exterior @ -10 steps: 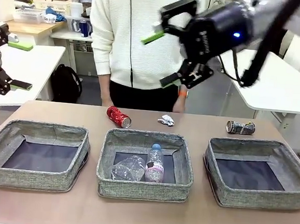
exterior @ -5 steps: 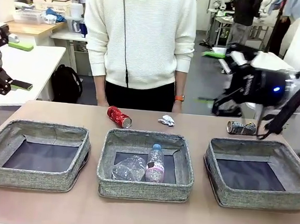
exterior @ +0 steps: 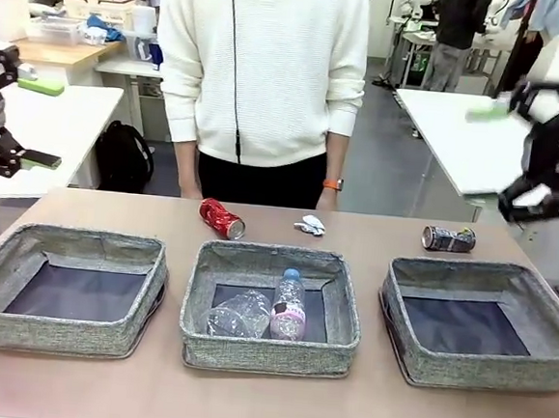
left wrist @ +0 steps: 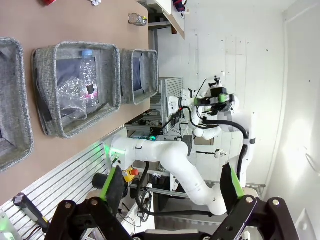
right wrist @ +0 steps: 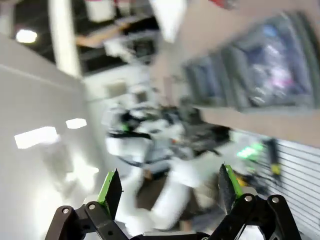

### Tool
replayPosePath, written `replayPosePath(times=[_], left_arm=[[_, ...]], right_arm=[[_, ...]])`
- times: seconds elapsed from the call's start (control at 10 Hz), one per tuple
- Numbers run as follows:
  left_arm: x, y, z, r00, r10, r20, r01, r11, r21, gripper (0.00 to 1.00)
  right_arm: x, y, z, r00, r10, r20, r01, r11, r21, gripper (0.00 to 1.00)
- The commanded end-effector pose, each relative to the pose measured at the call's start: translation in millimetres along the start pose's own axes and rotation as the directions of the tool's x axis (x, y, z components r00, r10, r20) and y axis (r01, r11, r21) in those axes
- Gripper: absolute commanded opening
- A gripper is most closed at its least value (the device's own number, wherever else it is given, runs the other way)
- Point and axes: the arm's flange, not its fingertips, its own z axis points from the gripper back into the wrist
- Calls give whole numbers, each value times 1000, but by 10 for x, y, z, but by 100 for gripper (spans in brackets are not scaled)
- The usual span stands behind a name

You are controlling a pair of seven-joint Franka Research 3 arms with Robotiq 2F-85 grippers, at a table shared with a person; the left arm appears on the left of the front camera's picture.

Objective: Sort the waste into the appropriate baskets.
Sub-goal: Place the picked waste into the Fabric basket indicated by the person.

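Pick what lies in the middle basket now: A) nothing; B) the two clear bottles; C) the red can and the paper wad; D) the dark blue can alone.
B: the pink-labelled bottle and the label-less bottle lie in the middle basket, while the red can, dark blue can and paper wad sit on the table behind it.

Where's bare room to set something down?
Left basket and right basket are empty; the table strip before all three is bare. Crowded: middle basket holds two bottles; red can, paper wad, dark blue can along the far edge.
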Motion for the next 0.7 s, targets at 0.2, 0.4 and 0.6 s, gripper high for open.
replayPosePath(times=[0.2, 0.4, 0.6], left_arm=[[-18, -1, 5, 1000, -11, -7, 11, 1000, 5, 100], [-18, -1, 5, 1000, -11, -7, 11, 1000, 5, 100], [-18, -1, 5, 1000, -11, -7, 11, 1000, 5, 100]], right_arm=[[0, 0, 0, 1000, 0, 0, 0, 1000, 0, 100], [0, 0, 0, 1000, 0, 0, 0, 1000, 0, 100], [0, 0, 0, 1000, 0, 0, 0, 1000, 0, 100]])
